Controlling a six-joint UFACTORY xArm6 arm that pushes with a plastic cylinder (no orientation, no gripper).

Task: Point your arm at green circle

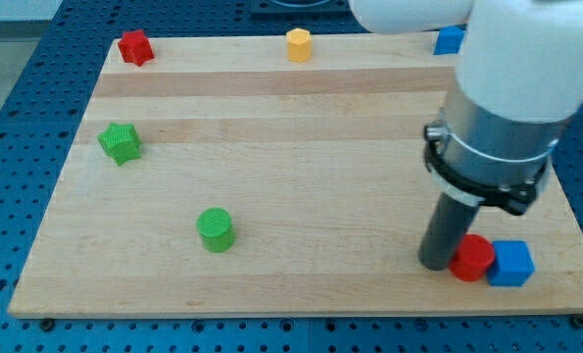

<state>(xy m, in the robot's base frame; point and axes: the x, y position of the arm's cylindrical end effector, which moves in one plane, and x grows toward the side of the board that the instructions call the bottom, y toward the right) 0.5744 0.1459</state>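
The green circle (215, 229) is a short green cylinder standing on the wooden board (301, 147) at the view's lower left. My tip (435, 265) rests on the board at the view's lower right, far to the right of the green circle. It touches or nearly touches a red cylinder (472, 257) on its right. A blue cube (511, 263) sits against the red cylinder's right side.
A green star-shaped block (121, 143) lies at the view's left. A red star-shaped block (134, 47) sits at the top left, an orange hexagon block (299, 44) at the top middle, and a blue block (450, 40) at the top right, partly behind the arm.
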